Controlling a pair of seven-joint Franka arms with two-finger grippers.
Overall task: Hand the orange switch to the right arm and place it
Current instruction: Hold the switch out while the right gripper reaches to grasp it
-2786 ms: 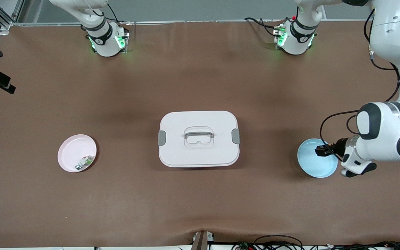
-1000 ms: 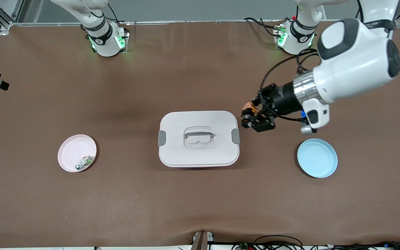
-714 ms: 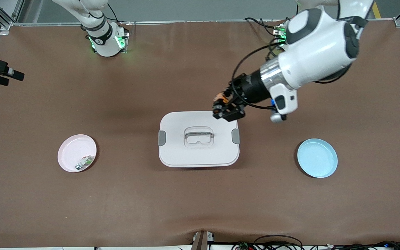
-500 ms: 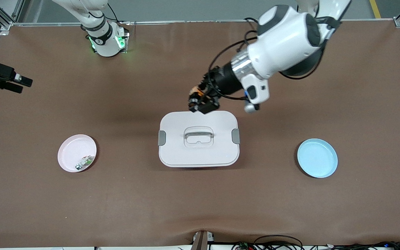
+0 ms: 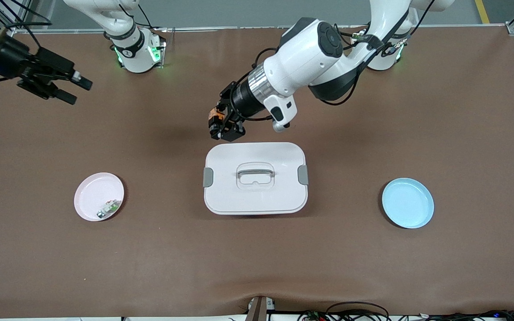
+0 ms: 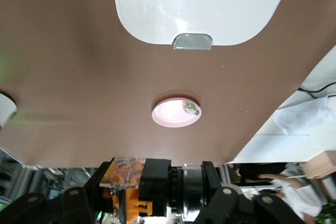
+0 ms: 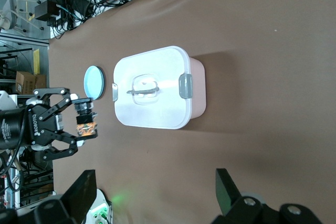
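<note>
- Two pincers hang over the brown matte worktop [image 5: 373, 267]; the right pincer [image 5: 73, 87], fingers spread, has come in over the right arm's end.
- A round glossy pink plate [image 5: 93, 196] holds a small green-white-silver part [image 5: 110, 207].
- The left pincer [image 5: 224, 123] has swung from the blue plate [image 5: 408, 203] to just above the smooth white lidded box [image 5: 255, 177], pinching the orange switch [image 5: 216, 115].
- The switch's cap looks round, I think; no lettering is legible.

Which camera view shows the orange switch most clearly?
The left wrist view: the orange switch fills the foreground in the left gripper. The right wrist view shows it smaller but whole; the front view only a small orange spot.
</note>
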